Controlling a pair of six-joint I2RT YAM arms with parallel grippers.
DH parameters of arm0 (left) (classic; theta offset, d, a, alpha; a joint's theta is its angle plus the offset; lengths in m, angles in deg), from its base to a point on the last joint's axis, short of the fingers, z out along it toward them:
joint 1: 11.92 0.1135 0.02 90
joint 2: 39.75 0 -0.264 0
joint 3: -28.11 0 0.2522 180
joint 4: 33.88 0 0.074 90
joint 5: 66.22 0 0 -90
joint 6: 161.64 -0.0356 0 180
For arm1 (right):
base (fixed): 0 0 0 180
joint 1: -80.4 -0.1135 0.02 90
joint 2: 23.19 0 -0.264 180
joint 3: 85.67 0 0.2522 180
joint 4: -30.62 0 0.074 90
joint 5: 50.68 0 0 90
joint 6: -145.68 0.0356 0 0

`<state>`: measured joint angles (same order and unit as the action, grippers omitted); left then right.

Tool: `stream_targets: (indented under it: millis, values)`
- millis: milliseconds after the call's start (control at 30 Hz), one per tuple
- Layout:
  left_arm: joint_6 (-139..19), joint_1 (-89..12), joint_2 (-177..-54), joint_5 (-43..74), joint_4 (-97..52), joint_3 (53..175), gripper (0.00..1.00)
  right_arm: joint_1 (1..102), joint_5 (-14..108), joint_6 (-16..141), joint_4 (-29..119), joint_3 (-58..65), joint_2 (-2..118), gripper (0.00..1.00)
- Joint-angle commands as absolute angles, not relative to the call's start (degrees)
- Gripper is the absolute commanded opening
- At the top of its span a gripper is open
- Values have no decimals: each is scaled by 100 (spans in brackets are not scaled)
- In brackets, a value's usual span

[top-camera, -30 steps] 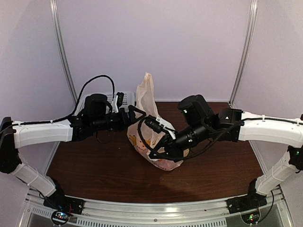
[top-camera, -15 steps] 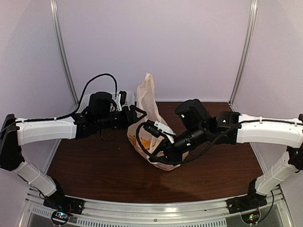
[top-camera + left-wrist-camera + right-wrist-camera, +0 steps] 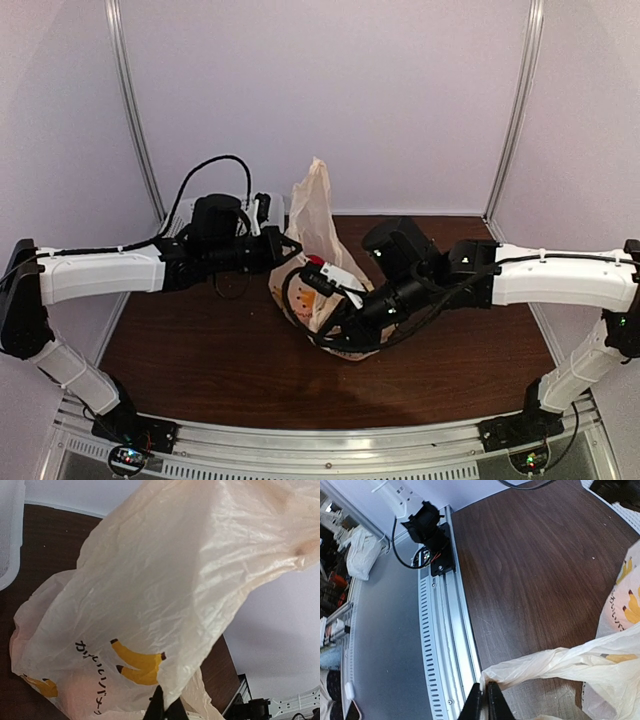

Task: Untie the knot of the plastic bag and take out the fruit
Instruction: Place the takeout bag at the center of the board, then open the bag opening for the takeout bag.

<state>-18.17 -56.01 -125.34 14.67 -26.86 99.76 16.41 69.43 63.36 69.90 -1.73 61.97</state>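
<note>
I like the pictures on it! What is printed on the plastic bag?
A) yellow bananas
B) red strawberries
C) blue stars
A: the left wrist view shows yellow bananas printed on the plastic bag, beside dark lettering.

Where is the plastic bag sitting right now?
In the top view the plastic bag stands on the table, about mid-width and toward the back, with the white basket close by on its left.

R end effector (image 3: 483, 702) pinches plastic bag (image 3: 560, 662) film strip over wood table (image 3: 520, 570).
</note>
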Motion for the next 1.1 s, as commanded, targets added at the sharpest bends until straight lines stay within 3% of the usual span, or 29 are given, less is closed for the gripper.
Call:
stream_targets:
  millis: [0,67,167,333,667,1067]
  values:
    - [-2024,-5630,-12471,1623,-2497,10106,0,1615,6234,6383,7083,-64,5858,24]
    - [-2139,-5629,-12375,1658,-2423,10031,0,1672,5879,6429,7165,35,5657,47]
    - [-2278,-5630,-12217,1644,-2415,9848,0,1815,5407,6527,7220,171,5317,73]
    - [-2391,-5630,-11987,1628,-2446,9566,0,2126,4777,6752,6950,220,4738,96]
    - [-2497,-5630,-11928,1537,-2561,9435,0,2366,2583,7415,7573,941,5637,99]
    - [-2524,-5630,-11910,1547,-2591,9392,0,2371,2049,7816,7954,1696,7203,96]
